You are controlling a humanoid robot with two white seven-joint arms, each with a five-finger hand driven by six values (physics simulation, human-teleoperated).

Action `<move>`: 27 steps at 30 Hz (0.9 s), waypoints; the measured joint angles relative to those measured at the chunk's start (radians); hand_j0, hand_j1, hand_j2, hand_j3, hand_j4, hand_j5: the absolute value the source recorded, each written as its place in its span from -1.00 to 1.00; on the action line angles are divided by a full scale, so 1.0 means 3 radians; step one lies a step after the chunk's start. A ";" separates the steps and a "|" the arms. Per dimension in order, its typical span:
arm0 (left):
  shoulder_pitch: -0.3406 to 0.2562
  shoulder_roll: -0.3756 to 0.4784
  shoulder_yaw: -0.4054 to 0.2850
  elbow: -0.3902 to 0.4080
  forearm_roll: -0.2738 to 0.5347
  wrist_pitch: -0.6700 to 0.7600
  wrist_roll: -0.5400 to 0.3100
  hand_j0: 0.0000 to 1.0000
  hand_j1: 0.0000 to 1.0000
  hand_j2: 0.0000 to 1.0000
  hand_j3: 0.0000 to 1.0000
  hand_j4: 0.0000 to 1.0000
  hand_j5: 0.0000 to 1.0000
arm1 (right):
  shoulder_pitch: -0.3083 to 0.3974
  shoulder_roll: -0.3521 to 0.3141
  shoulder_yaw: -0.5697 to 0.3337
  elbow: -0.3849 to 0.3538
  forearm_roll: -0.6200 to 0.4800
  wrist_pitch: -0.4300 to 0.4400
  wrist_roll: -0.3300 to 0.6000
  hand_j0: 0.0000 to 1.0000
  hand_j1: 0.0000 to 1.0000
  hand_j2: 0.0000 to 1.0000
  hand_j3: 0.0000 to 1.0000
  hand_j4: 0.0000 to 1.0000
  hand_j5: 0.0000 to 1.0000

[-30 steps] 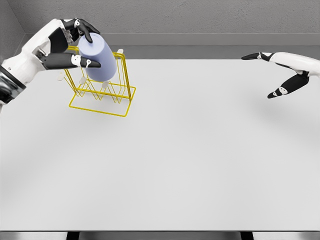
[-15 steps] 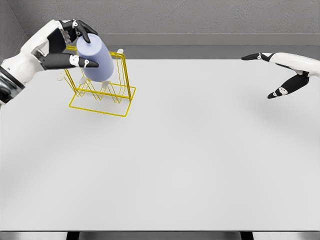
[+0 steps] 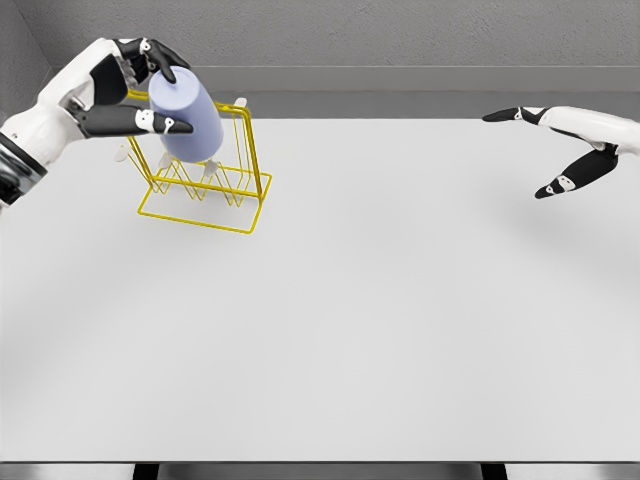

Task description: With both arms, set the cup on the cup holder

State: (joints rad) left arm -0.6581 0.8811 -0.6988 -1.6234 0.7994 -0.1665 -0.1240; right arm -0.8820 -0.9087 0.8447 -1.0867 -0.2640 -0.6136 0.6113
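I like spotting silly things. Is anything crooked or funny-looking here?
Only the purple cup looks odd: it's tipped over at a slant, held in the left hand above the yellow cup holder. Nothing looks spilled or broken. The right hand hangs open over the table's far right.

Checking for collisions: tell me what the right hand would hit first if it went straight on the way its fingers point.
Probably nothing: the right hand points left over bare table; the cup holder lies far beyond, depth unclear.

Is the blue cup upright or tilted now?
Tilted. The cup, gripped by the left hand, leans over the yellow holder, its wider end lower right.
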 measured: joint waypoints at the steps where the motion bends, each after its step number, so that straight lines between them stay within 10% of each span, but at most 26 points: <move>1: 0.0000 -0.0002 0.0001 0.0005 0.0000 0.0002 0.0000 -0.48 -0.48 -0.48 -0.48 -0.48 -0.48 | 0.0005 0.0000 0.0000 0.0000 0.0000 0.0000 0.0000 1.00 1.00 1.00 1.00 1.00 1.00; 27: -0.0010 -0.0017 0.0015 0.0020 -0.0001 -0.0005 -0.0019 -0.48 -0.48 -0.48 -0.48 -0.48 -0.48 | 0.0000 0.0000 0.0042 -0.0002 0.0000 0.0000 0.0000 1.00 1.00 1.00 1.00 1.00 1.00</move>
State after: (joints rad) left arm -0.6611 0.8758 -0.6943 -1.6176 0.7991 -0.1680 -0.1298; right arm -0.8820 -0.9087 0.8573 -1.0872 -0.2640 -0.6135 0.6113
